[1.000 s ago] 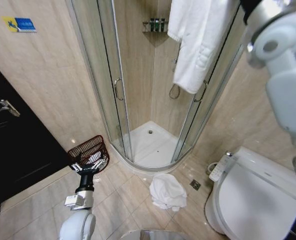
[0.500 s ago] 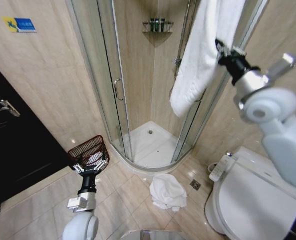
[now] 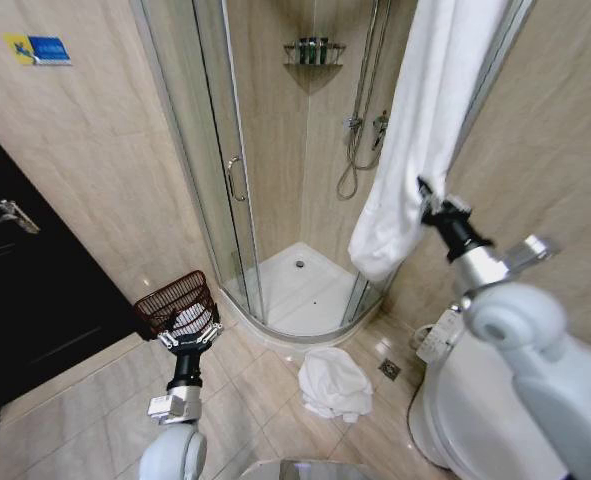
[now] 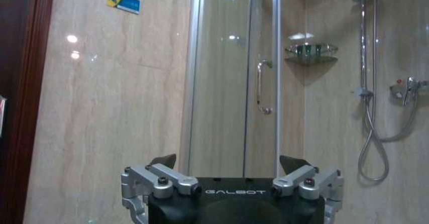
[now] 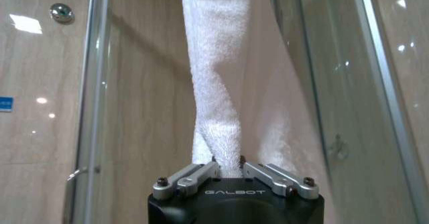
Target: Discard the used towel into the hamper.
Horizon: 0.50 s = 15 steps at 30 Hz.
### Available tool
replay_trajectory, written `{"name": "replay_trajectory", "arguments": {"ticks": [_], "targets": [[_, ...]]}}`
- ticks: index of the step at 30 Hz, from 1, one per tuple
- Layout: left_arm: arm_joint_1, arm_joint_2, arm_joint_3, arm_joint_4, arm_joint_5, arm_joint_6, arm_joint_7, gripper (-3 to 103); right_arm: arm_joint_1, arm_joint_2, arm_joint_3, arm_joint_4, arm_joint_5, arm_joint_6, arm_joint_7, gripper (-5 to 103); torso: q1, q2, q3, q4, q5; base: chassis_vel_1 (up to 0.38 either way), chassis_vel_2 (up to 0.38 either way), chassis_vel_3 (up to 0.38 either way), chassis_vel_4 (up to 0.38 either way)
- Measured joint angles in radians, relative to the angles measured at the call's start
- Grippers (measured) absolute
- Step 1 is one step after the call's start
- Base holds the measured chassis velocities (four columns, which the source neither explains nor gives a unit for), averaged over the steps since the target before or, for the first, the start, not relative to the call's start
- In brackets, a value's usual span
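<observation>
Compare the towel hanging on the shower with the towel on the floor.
The hanging towel is stretched long and drapes down over the shower enclosure's top; the floor towel lies crumpled in a heap on the tiles, beside the toilet. The right claw is pinched on the hanging towel, while nothing touches the floor towel. The left claw hovers open by the hamper. Both towels are white terry.

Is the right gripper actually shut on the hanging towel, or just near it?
Shut on it. The right gripper has its fingers pinched around a fold of the hanging towel.
</observation>
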State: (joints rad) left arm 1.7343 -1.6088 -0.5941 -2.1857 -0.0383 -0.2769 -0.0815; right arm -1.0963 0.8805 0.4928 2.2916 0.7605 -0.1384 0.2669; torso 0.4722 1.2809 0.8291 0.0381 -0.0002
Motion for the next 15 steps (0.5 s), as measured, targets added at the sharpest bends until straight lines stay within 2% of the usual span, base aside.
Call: {"name": "replay_trajectory", "arguments": {"ticks": [3, 4, 8, 9, 12, 13, 15], "targets": [[0.012, 0.0, 0.001, -0.003, -0.001, -0.009, 0.0, 100, -0.099, 0.099, -0.011, 0.018, -0.098, 0.024, -0.043, 2, 0.0, 0.0, 0.0, -0.0001, 0.0002, 0.0, 0.0, 0.0, 0.0], [0.012, 0.0, 0.001, -0.003, -0.001, -0.009, 0.0, 100, -0.099, 0.099, -0.011, 0.018, -0.098, 0.024, -0.043, 2, 0.0, 0.0, 0.0, -0.0001, 0.0002, 0.0, 0.0, 0.0, 0.0], [0.022, 0.0, 0.002, 0.004, -0.003, -0.028, 0.004, 100, -0.246, 0.196, -0.01, 0.01, -0.248, 0.116, -0.1, 2, 0.0, 0.0, 0.0, -0.0003, 0.0, 0.0, 0.0, 0.0, 0.0], [0.022, 0.0, 0.002, 0.004, -0.003, -0.028, 0.004, 100, -0.246, 0.196, -0.01, 0.01, -0.248, 0.116, -0.1, 2, 0.0, 0.0, 0.0, -0.0003, 0.0, 0.0, 0.0, 0.0, 0.0], [0.021, 0.001, 0.018, 0.016, 0.01, -0.045, 0.006, 100, -0.334, 0.259, 0.001, -0.078, -0.405, 0.24, -0.144, 2, 0.0, 0.0, 0.0, -0.0003, 0.0005, 0.0, 0.0, 0.0, 0.0], [0.021, 0.001, 0.018, 0.016, 0.01, -0.045, 0.006, 100, -0.334, 0.259, 0.001, -0.078, -0.405, 0.24, -0.144, 2, 0.0, 0.0, 0.0, -0.0003, 0.0005, 0.0, 0.0, 0.0, 0.0], [0.017, 0.0, 0.021, 0.018, 0.025, -0.06, 0.015, 100, -0.375, 0.293, 0.004, -0.112, -0.47, 0.303, -0.154, 2, 0.0, 0.0, 0.0, -0.0001, 0.0004, 0.0, 0.0, 0.0, 0.0]]}}
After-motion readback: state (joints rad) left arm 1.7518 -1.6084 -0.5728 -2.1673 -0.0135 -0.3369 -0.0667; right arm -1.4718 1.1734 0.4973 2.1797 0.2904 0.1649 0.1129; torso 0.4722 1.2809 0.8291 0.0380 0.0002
